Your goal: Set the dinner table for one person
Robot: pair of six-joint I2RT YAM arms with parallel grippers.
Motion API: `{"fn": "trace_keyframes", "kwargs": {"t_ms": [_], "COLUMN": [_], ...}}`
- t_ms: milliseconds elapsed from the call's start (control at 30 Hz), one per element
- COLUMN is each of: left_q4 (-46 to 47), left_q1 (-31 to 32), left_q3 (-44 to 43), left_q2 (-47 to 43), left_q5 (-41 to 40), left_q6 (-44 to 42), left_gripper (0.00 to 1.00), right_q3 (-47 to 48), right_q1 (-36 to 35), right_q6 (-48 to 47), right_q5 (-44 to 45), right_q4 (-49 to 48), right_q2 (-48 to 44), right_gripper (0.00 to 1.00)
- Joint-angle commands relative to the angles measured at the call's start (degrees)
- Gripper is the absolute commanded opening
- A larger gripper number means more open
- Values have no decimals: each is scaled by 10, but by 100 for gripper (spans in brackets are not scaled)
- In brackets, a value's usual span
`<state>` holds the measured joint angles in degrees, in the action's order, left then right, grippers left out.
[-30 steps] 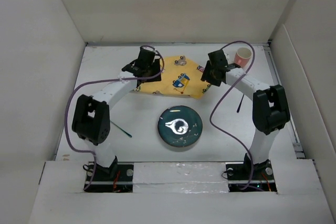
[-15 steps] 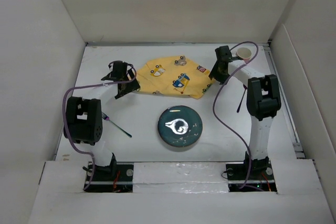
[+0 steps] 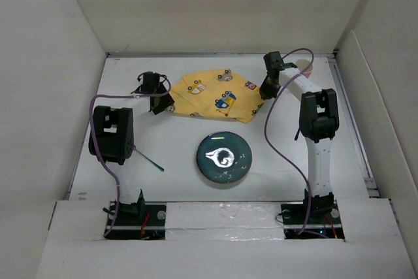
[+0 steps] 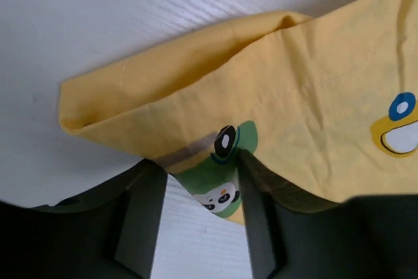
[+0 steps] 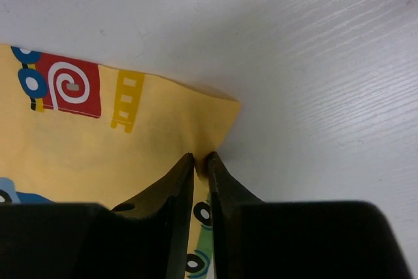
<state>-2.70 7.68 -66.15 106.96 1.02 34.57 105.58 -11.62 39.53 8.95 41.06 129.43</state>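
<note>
The yellow cartoon-car cloth mat (image 3: 215, 96) lies rumpled at the back of the white dinner table (image 3: 176, 174). My left gripper (image 3: 162, 104) is at the mat's left corner. In the left wrist view its fingers (image 4: 198, 161) stand apart around a folded flap of mat (image 4: 294, 96) with a green panda print, and bare table shows between them. My right gripper (image 3: 263, 93) is at the mat's right corner. In the right wrist view it (image 5: 201, 159) is shut on the edge of the mat (image 5: 98, 142).
A dark teal plate (image 3: 224, 157) sits in front of the mat, mid-table. A green-handled utensil (image 3: 149, 159) lies by the left arm. A dark utensil (image 3: 298, 130) lies by the right arm. A pink cup (image 3: 305, 66) stands at the back right. White walls enclose the table.
Both grippers moved outward from over the mat to its left and right corners. The right gripper closed on the mat's edge. The left gripper's fingers came closer together.
</note>
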Motion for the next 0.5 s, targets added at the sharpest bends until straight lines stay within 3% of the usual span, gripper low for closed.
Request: {"fn": "trace_keyframes", "kwargs": {"t_ms": [0, 33, 133, 333, 467], "left_q4": [9, 13, 13, -53, -145], "left_q1": [0, 0, 0, 0, 0], "left_q3": [-28, -34, -72, -234, -415], "left_q2": [13, 16, 20, -12, -29], "left_q5": [7, 7, 6, -28, -56], "left_q6": [22, 22, 13, -30, -77], "left_gripper": [41, 16, 0, 0, 0], "right_q3": [44, 47, 27, 22, 47], "right_q1": [4, 4, 4, -19, -31], "right_q6": [8, 9, 8, -13, -30], "right_q5": [-24, -22, -20, -36, -47], "right_q4": [23, 18, -30, -96, -93], "right_q2": [16, 14, -24, -122, -205], "right_gripper": [10, 0, 0, 0, 0]}}
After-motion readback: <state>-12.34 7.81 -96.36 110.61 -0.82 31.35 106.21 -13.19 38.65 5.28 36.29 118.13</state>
